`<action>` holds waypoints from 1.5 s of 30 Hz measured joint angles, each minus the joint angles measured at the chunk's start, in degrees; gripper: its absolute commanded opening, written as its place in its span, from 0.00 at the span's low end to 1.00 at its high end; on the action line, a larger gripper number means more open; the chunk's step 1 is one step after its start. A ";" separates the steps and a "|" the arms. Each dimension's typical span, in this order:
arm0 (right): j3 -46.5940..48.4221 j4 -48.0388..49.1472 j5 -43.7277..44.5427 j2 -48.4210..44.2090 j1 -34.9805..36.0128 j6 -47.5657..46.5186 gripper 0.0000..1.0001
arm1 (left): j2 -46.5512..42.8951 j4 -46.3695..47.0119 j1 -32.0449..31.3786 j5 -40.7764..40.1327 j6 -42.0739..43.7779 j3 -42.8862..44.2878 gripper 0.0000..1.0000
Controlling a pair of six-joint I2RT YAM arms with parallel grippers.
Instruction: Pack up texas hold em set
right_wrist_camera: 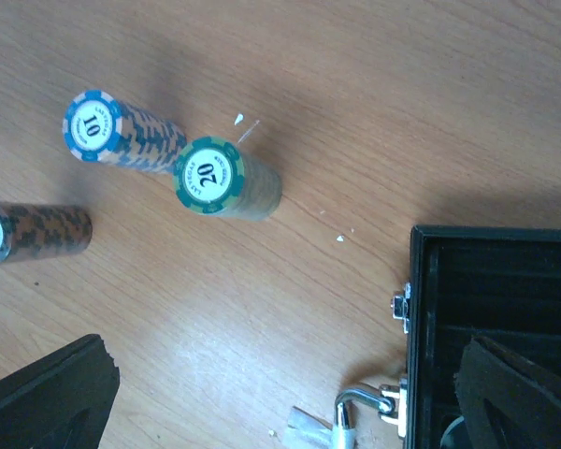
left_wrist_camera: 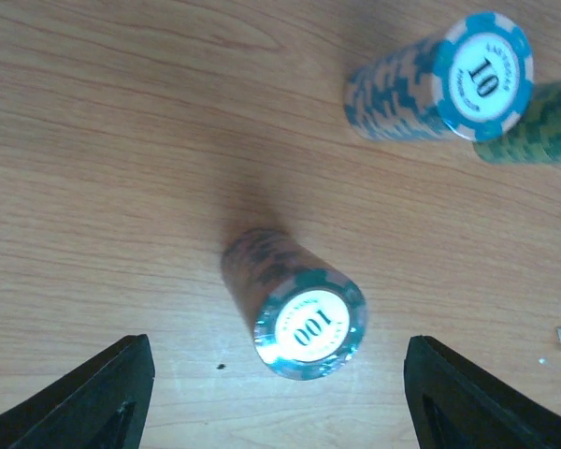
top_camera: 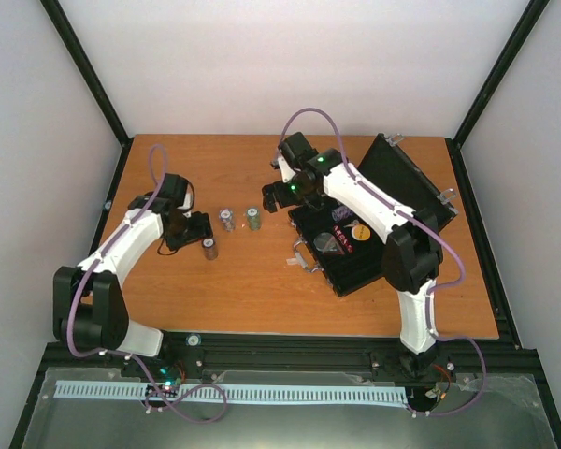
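Left gripper (top_camera: pixel 202 231): jaws spread wide and holding nothing. In the left wrist view its black fingers (left_wrist_camera: pixel 84 398) fill the two lower corners.
100 chip stack (left_wrist_camera: pixel 299 299): stands upright on the wooden table (top_camera: pixel 262 290), low in the centre of the left wrist view. It is between the left fingers with bare wood showing on either side, so neither finger touches it.
10 chip stack (left_wrist_camera: pixel 449 79): upright at the upper right of the left wrist view, beyond the 100 chip stack and well apart from the left fingers.
20 chip stack (right_wrist_camera: pixel 224 178): upright with a green rim, just beside the 10 chip stack. It sits centre-left in the right wrist view.
Right gripper (right_wrist_camera: pixel 280 374): jaws fully apart with nothing held between them. One of its fingers (right_wrist_camera: pixel 42 398) is at the lower left of the right wrist view, and the other overlaps the case. All three stacks lie up and left of it, none within its reach of grip.
Case (right_wrist_camera: pixel 496 281): black and lying open, at the lower right of the right wrist view. A silver latch (right_wrist_camera: pixel 365 407) sits on its near edge.
Lid (top_camera: pixel 404 178): raised and tilted back, at the upper right of the top view.
Case contents: a small round pale disc (top_camera: pixel 361 232) lies inside. The rest is too small to name.
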 measured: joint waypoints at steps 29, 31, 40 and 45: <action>4.22 -6.69 5.57 0.94 -0.79 -2.69 1.00 | 17.20 7.41 -1.33 6.95 1.20 1.25 0.01; 3.78 -6.95 5.84 0.04 -1.36 -2.71 1.00 | 14.60 6.01 -1.33 8.11 0.98 0.76 0.01; 3.19 -7.08 6.01 -6.80 -7.34 -2.89 1.00 | -5.57 4.13 -2.16 17.86 -4.96 0.63 0.01; 1.68 -6.56 6.34 -10.64 -11.04 -2.89 1.00 | -3.45 16.11 -9.05 21.24 -12.35 1.51 0.01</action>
